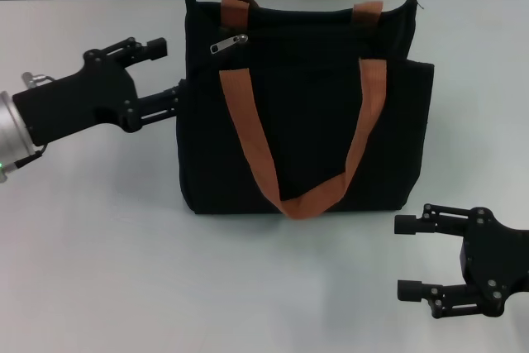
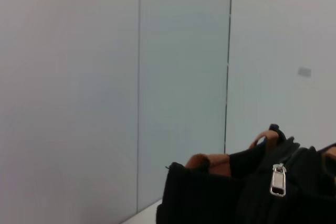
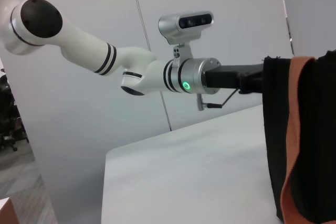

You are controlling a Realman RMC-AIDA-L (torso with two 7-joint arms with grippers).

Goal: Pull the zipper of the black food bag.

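Sitting untouched at upper left of the boxy black fabric food bag [image 1: 306, 113]: small silver zipper [image 1: 228, 44]. Left gripper [image 1: 169, 76] hovering open, empty, apparently touching the bag's edge; right gripper [image 1: 407, 258] idling open, lower right.

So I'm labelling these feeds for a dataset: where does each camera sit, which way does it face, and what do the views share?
Head view: from the robot's head, looking forward and down at the black food bag on the white table; left claw open at the bag's side, right claw open near the bag's front corner.
Left wrist view: on the left arm, looking past the bag's top at the wall; the zipper shows, no claw.
Right wrist view: low by the table, looking along the bag's side toward the left arm.
Shared: all three show the bag; head and left wrist views show the zipper.
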